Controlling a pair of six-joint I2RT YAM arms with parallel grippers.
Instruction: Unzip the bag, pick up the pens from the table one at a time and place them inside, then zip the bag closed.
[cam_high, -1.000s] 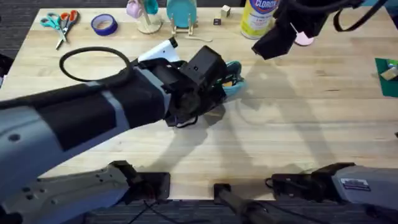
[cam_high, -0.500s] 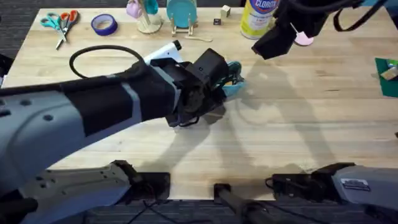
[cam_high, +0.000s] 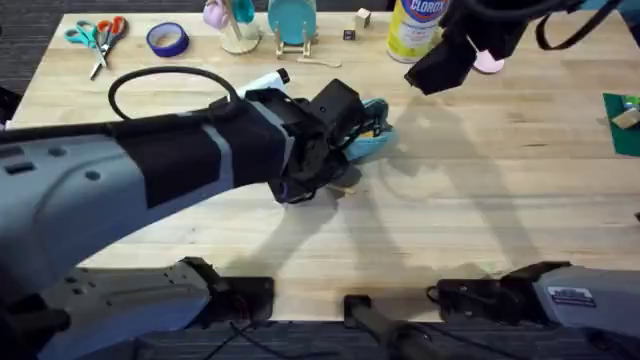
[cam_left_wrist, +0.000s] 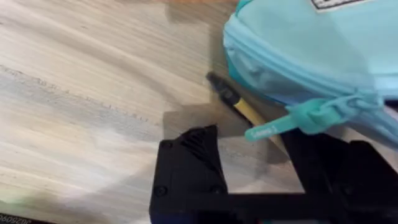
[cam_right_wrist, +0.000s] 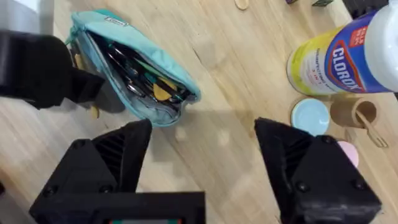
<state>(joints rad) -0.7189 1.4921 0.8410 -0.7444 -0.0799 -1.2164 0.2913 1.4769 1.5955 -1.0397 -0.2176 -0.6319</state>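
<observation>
The bag (cam_high: 372, 128) lies mid-table, a teal pouch. In the right wrist view the bag (cam_right_wrist: 134, 68) is unzipped, with dark and yellow items showing inside. A yellow pen with a black end (cam_left_wrist: 239, 106) lies on the table (cam_high: 480, 190) against the bag's (cam_left_wrist: 298, 56) side, under the zipper pull (cam_left_wrist: 311, 115). My left gripper (cam_left_wrist: 255, 140) is low over it, open, one finger on each side of the pen. My right gripper (cam_right_wrist: 202, 134) hangs open and empty, raised behind and right of the bag (cam_high: 440, 65). Whether a black pen is among the dark items I cannot tell.
A Clorox bottle (cam_high: 415, 25), a teal stand (cam_high: 290, 20), a blue tape roll (cam_high: 167, 38) and scissors (cam_high: 95, 35) line the far edge. A black cable loop (cam_high: 165, 85) lies left of the bag. A green object (cam_high: 622, 110) is at the right edge.
My left arm has shifted slightly toward the bag, and the cable loop moved with it. The right arm has stayed put.
</observation>
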